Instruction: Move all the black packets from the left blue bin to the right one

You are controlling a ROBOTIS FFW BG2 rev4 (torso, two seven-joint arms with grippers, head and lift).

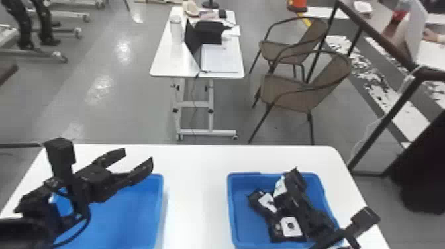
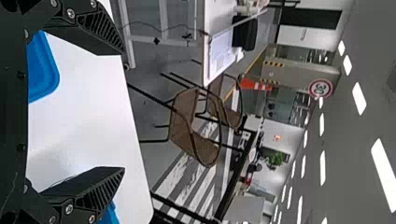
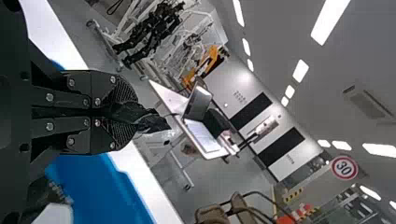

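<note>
Peering down from the head view, we note two blue bins with rounded corners on a smooth white bench (image 1: 198, 169). In the left bin (image 1: 135, 215) we see smooth blue floor, partly screened by the left arm. The right bin (image 1: 243, 225) holds black packets (image 1: 291, 237) heaped at angles, with white labels; one label carries a round dark mark.

We have the left gripper (image 1: 138, 155) above the left bin, its two flat fingers spread wide. The right gripper (image 1: 294, 187) is over the right bin, pinching a packet.

The packets look dark, soft-edged and wrinkled; the grippers are hard black, bolted and angular.

The left wrist view gives us ribbed slots on the finger sides and a rounded corner of the left bin. In the right wrist view we get the pinch close up: fingers pressed together on the held packet (image 3: 152, 122), its creased end jutting past the tips. More packets and a white label lie in the bin nearby.
</note>
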